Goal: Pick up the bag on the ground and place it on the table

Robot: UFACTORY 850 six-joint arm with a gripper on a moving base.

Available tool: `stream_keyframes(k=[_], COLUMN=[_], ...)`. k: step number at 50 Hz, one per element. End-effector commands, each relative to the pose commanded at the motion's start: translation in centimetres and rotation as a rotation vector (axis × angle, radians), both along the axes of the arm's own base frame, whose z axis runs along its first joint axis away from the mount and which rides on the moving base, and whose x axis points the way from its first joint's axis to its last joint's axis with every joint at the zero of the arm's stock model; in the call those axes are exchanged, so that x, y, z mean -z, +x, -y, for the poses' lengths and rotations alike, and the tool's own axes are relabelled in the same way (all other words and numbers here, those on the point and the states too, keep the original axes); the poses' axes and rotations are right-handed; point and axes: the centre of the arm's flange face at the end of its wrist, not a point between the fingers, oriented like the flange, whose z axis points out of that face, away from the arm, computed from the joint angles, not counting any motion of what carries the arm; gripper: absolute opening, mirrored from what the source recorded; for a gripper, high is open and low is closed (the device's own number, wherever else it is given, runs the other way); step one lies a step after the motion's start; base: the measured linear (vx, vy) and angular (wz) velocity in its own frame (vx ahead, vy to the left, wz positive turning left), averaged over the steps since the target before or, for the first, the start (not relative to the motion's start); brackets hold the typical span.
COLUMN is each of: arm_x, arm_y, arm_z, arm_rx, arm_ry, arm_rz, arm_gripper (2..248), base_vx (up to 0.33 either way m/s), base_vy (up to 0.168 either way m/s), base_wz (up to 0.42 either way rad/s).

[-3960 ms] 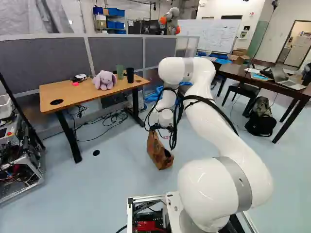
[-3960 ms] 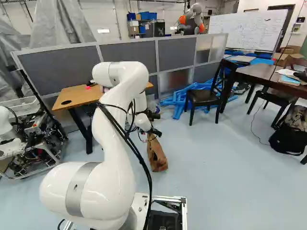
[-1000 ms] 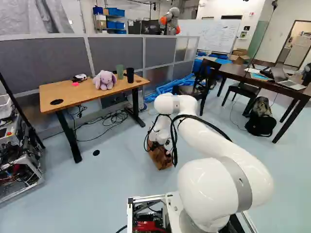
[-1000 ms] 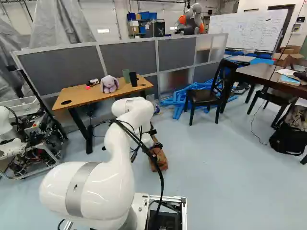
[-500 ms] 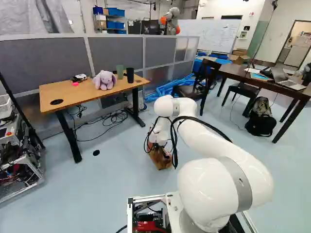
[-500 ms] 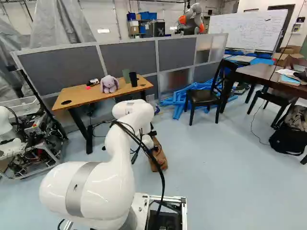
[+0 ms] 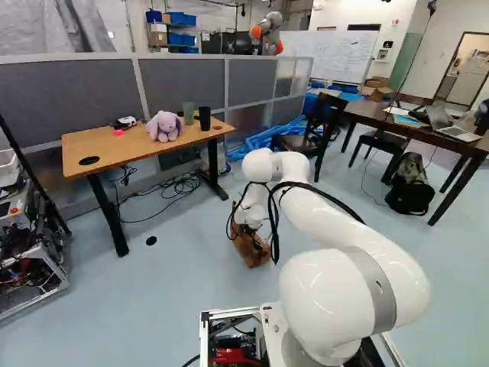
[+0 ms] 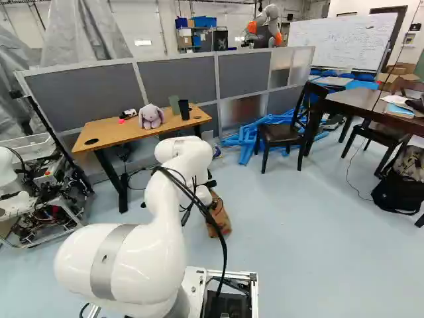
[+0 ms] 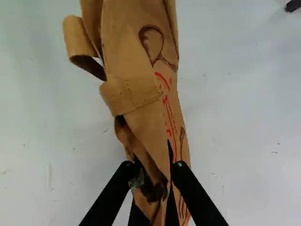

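The brown bag (image 9: 127, 52) sits on the floor (image 9: 235, 117), well apart from the near edge of the wooden table (image 7: 114, 153). I read the gripper (image 9: 154, 165) as pinching its crumpled cloth between both fingers, with part of the bag lying outside the grip. I'd test that hold with a slow, straight lift, since limp cloth could slip or swing. Then I want its hanging bottom above the near edge before I travel across. I'd lower it toward the left end, away from the plush rabbit (image 7: 163, 127), and release once it's supported.
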Motion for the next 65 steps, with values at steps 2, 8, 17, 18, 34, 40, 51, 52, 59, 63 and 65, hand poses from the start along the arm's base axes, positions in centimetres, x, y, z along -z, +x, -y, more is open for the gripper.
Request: stream_keyframes(k=[2,8,17,18,34,40,51,52,59,63,65], arm_x=[-0.3,-1.1,-2.5,-2.7,-5.1,-6.0,-7.6,-7.8,-8.8,-9.4,-9.7], arm_y=[0.0,0.0,0.1,0.1,0.1,0.1,0.0,0.0,0.0,0.0,0.0], arm_z=[0.0,0.0,0.0,0.0,0.0,0.0,0.0,0.0,0.0,0.0,0.0], arm_rx=[0.000,0.000,0.000,0.000,0.000,0.000,0.000,0.000,0.000,0.000,0.000], arm_ry=[0.000,0.000,0.000,0.000,0.000,0.000,0.000,0.000,0.000,0.000,0.000], arm_rz=[0.000,0.000,0.001,0.001,0.004,0.006,0.010,0.010,0.013,0.015,0.015], arm_gripper=[23,23,23,23,23,23,23,23,23,23,23], base_vx=[0.000,0.000,0.000,0.000,0.000,0.000,0.000,0.000,0.000,0.000,0.000], base_vy=[0.000,0.000,0.000,0.000,0.000,0.000,0.000,0.000,0.000,0.000,0.000], base_wz=[0.000,0.000,0.000,0.000,0.000,0.000,0.000,0.000,0.000,0.000,0.000])
